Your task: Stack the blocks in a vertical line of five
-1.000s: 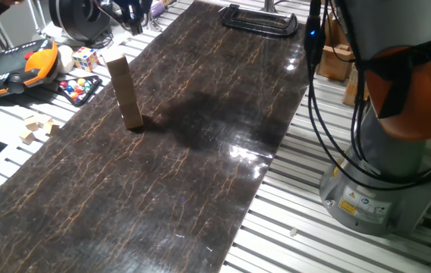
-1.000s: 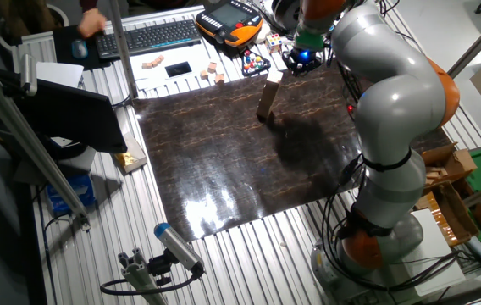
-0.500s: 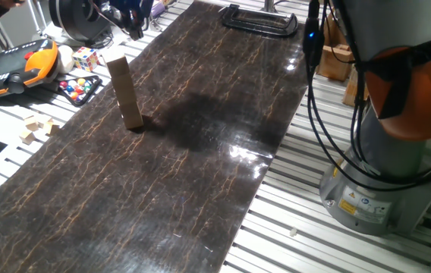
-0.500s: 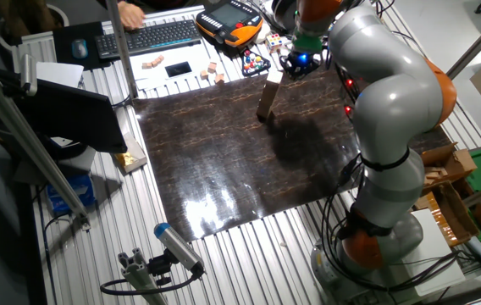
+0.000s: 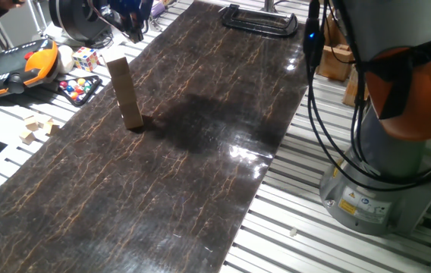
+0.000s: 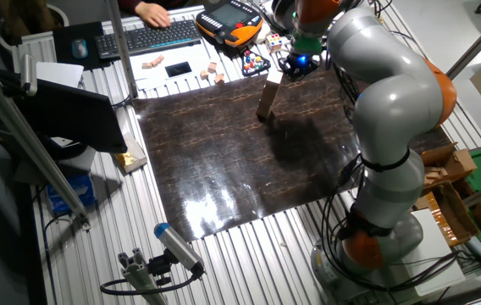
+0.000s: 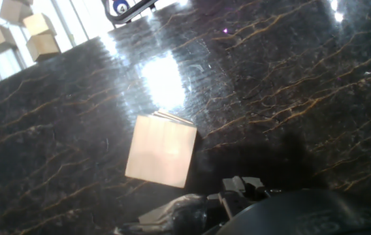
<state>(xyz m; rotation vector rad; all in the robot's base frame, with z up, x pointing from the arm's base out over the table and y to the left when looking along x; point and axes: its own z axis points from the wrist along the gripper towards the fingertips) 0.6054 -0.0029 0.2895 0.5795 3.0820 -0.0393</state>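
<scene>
The blocks [image 5: 126, 92] stand as one tall, slightly leaning tan column on the dark marbled mat [image 5: 200, 152]; its seams are too faint to count. In the other fixed view the column [image 6: 266, 99] rises near the mat's far edge. Seen from above in the hand view, its square top [image 7: 161, 150] lies left of centre. My gripper [image 5: 130, 17] hangs above and beyond the column, apart from it, shut with nothing between its fingers. It also shows as the gripper [image 6: 295, 63] just right of the column's top.
Small pale wooden bits [image 5: 37, 127] lie off the mat's left side, near a multicoloured puzzle cube [image 5: 85, 58], a tray of coloured balls [image 5: 79, 89] and an orange pendant [image 5: 18, 64]. A black clamp [image 5: 261, 19] sits at the mat's far end. A person's hand [image 6: 152, 13] rests on a keyboard.
My gripper has drifted slightly towards the column's top. The person's hand has moved right along the keyboard. The column has not moved.
</scene>
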